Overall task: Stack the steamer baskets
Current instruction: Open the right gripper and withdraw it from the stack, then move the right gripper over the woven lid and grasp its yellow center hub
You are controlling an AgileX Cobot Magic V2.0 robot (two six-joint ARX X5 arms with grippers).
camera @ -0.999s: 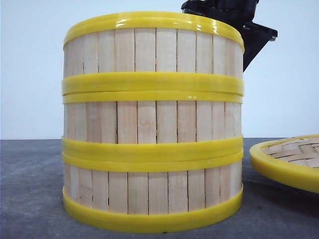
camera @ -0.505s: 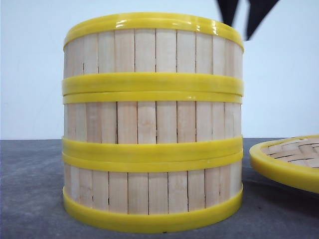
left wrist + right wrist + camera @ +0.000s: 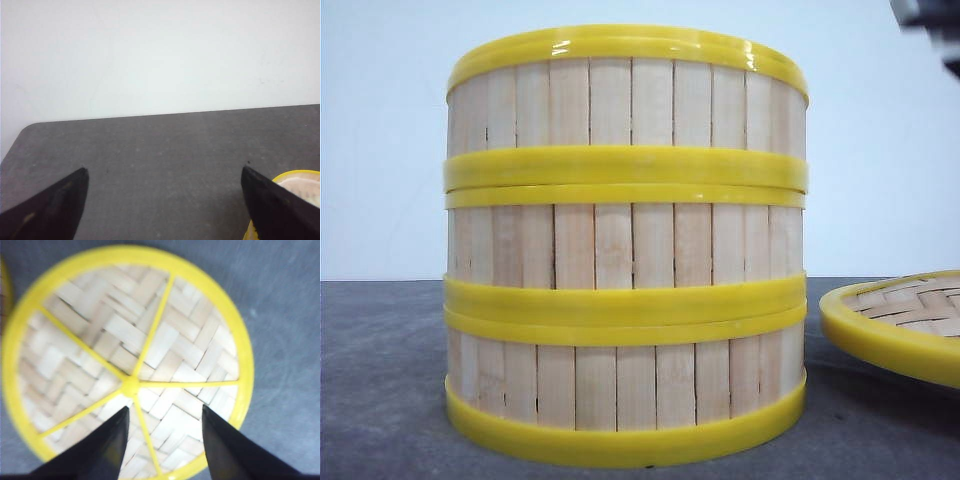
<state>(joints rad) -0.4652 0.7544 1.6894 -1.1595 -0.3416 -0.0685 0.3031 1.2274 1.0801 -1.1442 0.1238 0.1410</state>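
Three steamer baskets (image 3: 626, 245) stand stacked on the table (image 3: 380, 400). The right pincer (image 3: 165, 440) has lifted away, open and empty, now above the woven lid (image 3: 125, 360); stacking looks finished. Left pincer (image 3: 165, 200) open, empty.

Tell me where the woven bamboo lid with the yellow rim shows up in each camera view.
Front view: the woven bamboo lid sits at the right edge, beside the stack of steamer baskets, partly cut off.
Left wrist view: not clearly in it; a yellow-rimmed sliver in the corner cannot be identified.
Right wrist view: the lid fills most of the picture, under the open right gripper.
Shared landmark: the grey table.
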